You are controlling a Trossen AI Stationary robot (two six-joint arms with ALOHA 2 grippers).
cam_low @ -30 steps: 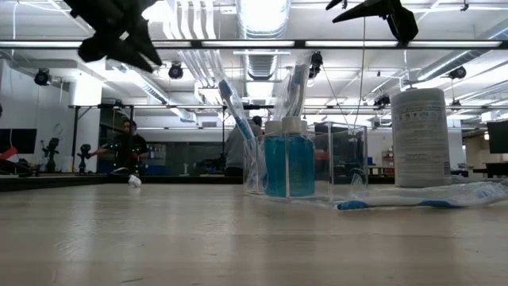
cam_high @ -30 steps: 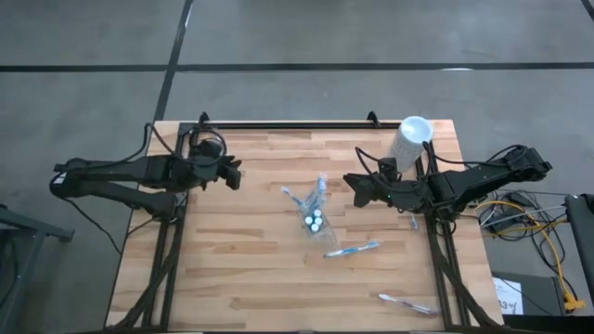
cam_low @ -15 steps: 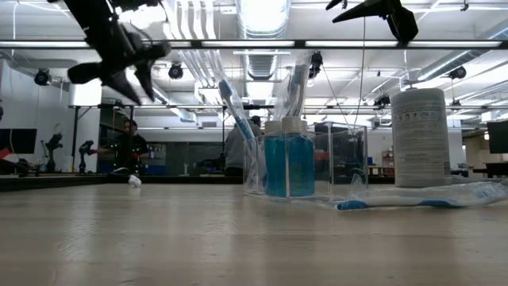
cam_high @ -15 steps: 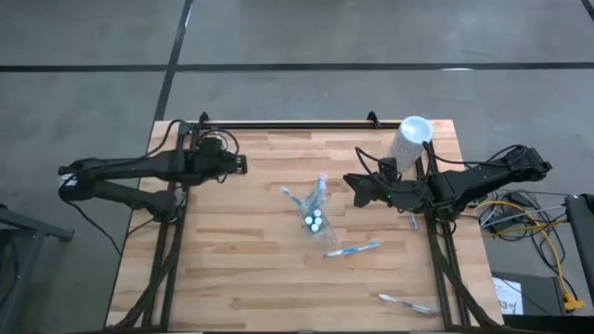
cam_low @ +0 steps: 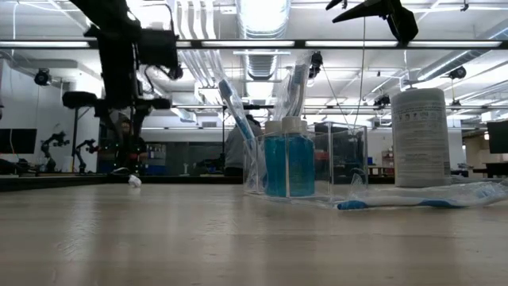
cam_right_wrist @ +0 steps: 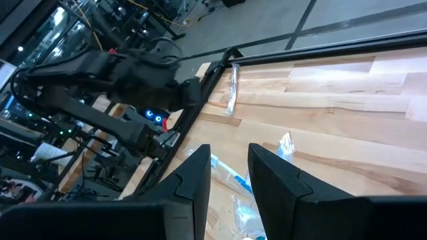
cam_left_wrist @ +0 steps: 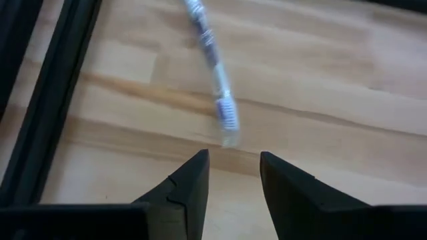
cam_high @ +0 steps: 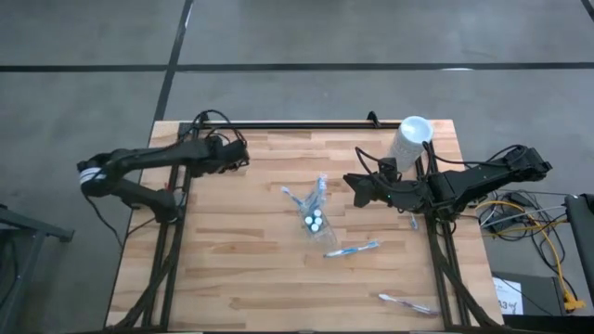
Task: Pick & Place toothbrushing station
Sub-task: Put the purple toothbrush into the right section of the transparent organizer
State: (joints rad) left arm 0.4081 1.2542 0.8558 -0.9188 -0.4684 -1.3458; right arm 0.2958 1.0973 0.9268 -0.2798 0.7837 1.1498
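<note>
- High: left gripper (cam_high: pixel 243 154) at the table's (cam_high: pixel 232 278) far-left edge, lower than a second ago. Clear box with bottles (cam_high: pixel 315 221) mid-table; loose toothbrushes (cam_high: pixel 355 249) just beside it and near the front right corner
- Low: blue bottles (cam_low: pixel 287 165) upright; white cylinder (cam_low: pixel 420 137) behind
- Left wrist: only view showing a toothbrush (cam_left_wrist: pixel 215 80) right ahead of its parted, empty fingers (cam_left_wrist: pixel 189 183)
- Right wrist: right gripper (cam_right_wrist: pixel 229 175) partly open, empty, unmoved

Robotics lab: exposed ceiling ducts (cam_low: pixel 262 16), strip lights, other robot arms (cam_low: pixel 59 143) in the background.
</note>
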